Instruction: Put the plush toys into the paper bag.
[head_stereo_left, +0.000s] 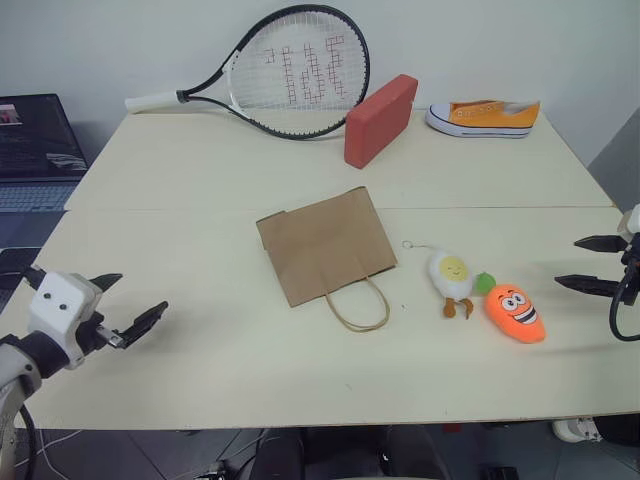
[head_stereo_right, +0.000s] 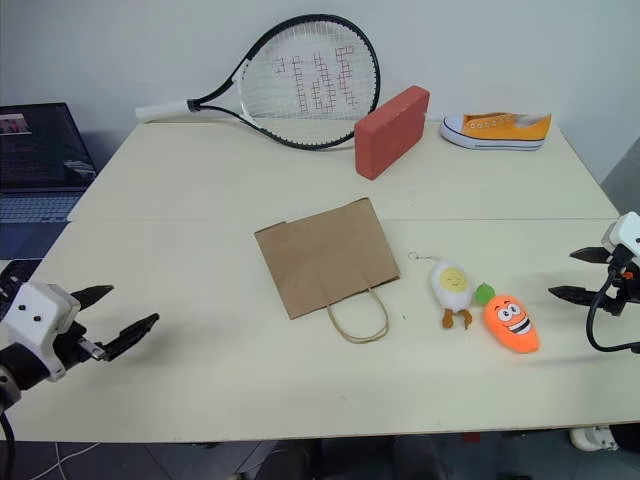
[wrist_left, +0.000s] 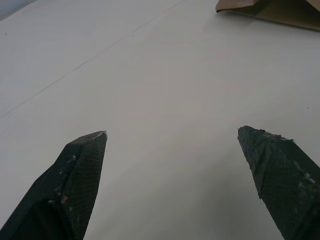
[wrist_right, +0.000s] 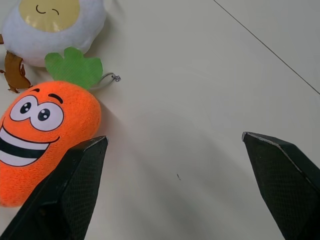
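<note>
Flat on the table (head_stereo_left: 200, 180), the paper bag (head_stereo_left: 325, 243) is lying with its handles toward the robot; just right of it, the egg toy (head_stereo_left: 451, 277) and carrot toy (head_stereo_left: 515, 313) are resting side by side. Meanwhile the left gripper (head_stereo_left: 120, 308) and right gripper (head_stereo_left: 592, 264) are hovering with fingers spread, holding nothing.

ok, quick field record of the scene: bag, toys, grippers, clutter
paper bag: lying flat mid-table, handle loop toward the robot
egg toy: on the table, right of the bag, apart from it
carrot toy: right of the egg, green top next to the egg's feet
left gripper: open, empty, over the table's near left corner
right gripper: open, empty, right of the carrot
clutter: tennis racket, red block, sneaker along the far edge
toys in bag: none
</note>
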